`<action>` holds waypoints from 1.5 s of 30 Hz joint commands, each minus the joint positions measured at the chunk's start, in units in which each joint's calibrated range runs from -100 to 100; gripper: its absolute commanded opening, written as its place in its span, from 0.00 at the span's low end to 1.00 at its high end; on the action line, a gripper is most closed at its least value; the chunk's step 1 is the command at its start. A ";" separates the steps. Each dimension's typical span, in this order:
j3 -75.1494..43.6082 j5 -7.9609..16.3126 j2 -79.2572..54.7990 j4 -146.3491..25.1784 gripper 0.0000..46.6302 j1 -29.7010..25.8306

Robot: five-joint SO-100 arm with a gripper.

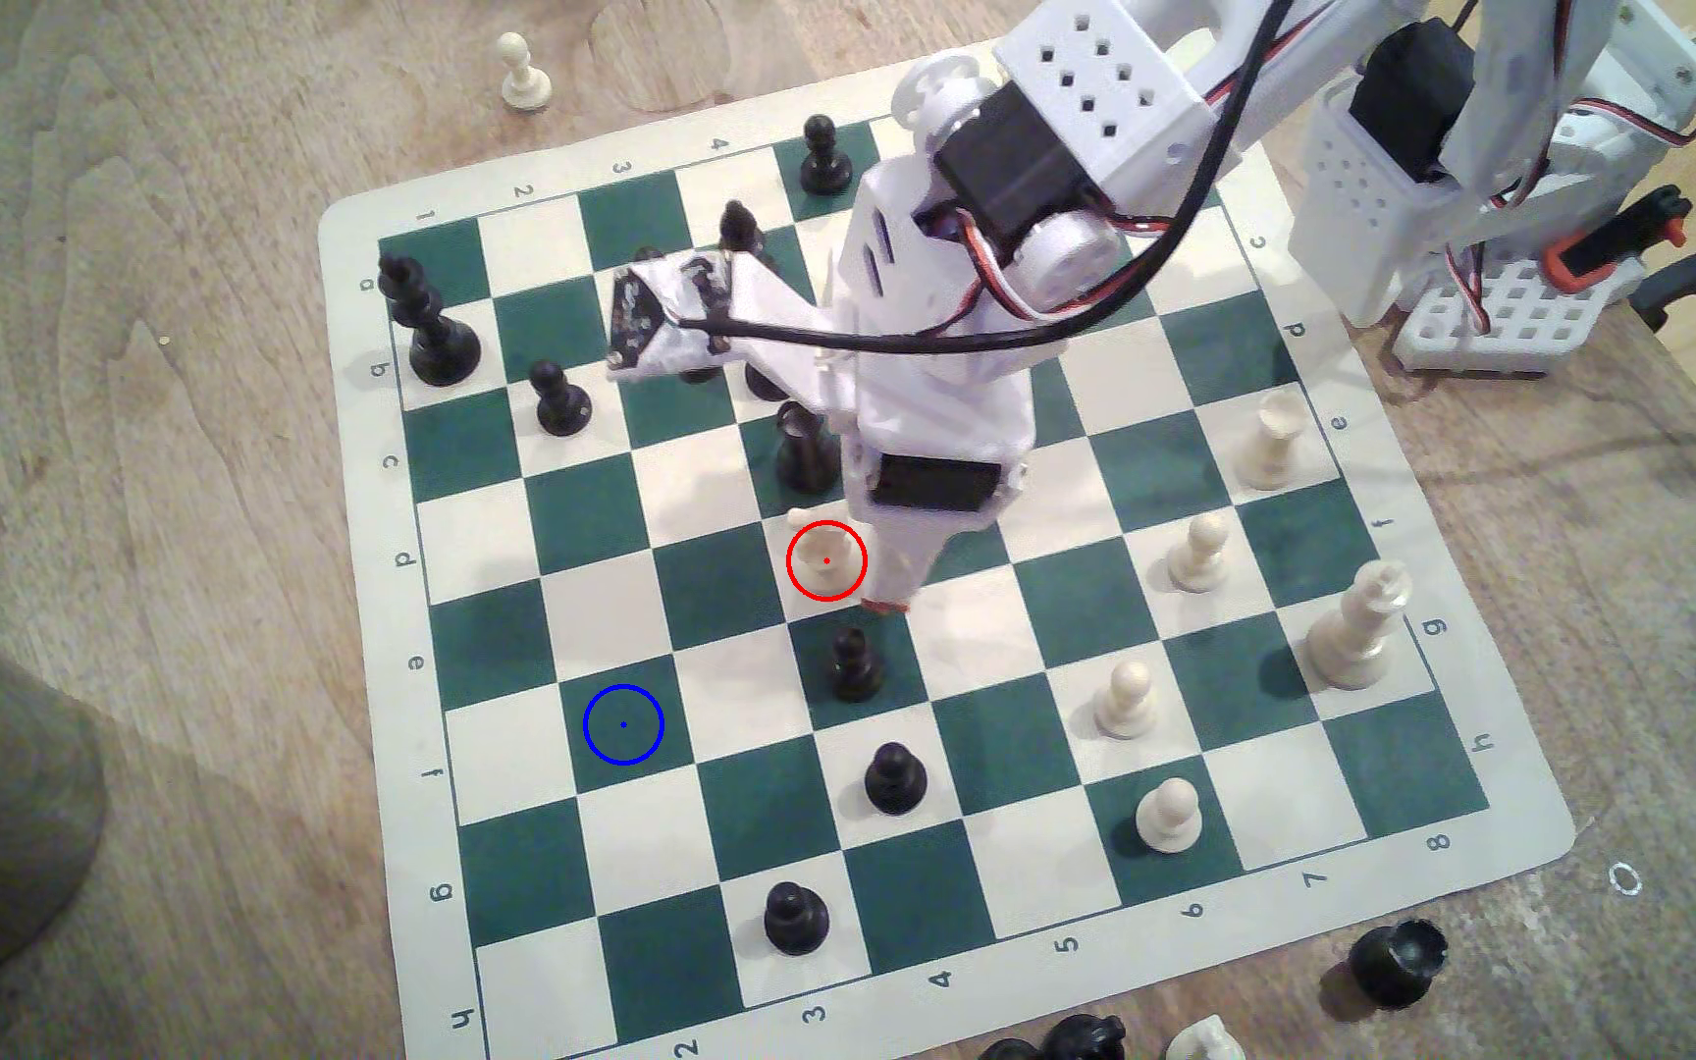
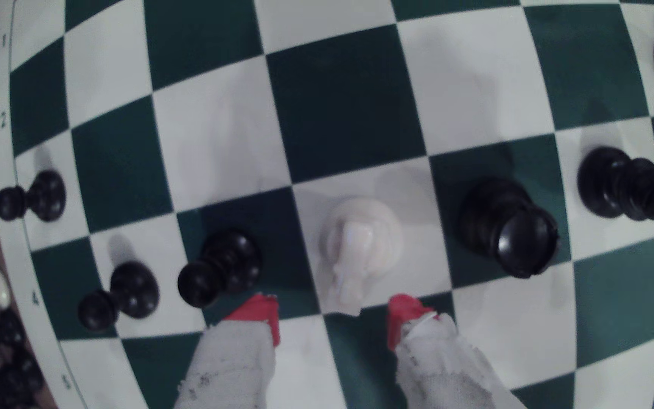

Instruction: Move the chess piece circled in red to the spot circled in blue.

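Gripper (image 2: pixel 333 314) open wide, red tips apart, holding nothing; knight (image 2: pixel 359 251) stands just ahead on the midline between the tips, untouched. In the exterior view, the spot (image 1: pixel 624 724) lies at 8 o'clock from the knight (image 1: pixel 824 555)

Board (image 1: pixel 1497 866) rim — 1–8, a–h

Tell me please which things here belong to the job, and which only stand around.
Job: white knight in red ring; blue-ringed green square; gripper, open, tips either side of the knight.

Standing around: black pawn beside it; black rook; cream pawns; pawn off the board.
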State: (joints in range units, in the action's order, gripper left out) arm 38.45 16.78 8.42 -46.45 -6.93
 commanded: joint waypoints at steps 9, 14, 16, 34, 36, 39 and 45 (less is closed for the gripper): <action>-2.92 -0.78 -0.70 6.00 0.30 1.89; -2.82 -0.93 -1.04 7.63 0.29 2.59; -2.82 -1.07 -1.04 7.63 0.29 2.83; -2.82 -1.76 -0.10 6.90 0.00 1.50; -2.82 -1.71 0.58 6.90 0.00 1.26; -2.92 -1.56 1.85 6.73 0.00 1.11; -3.01 -1.42 6.10 4.60 0.00 0.48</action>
State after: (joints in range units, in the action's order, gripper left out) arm 38.45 15.12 7.83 -40.64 -6.19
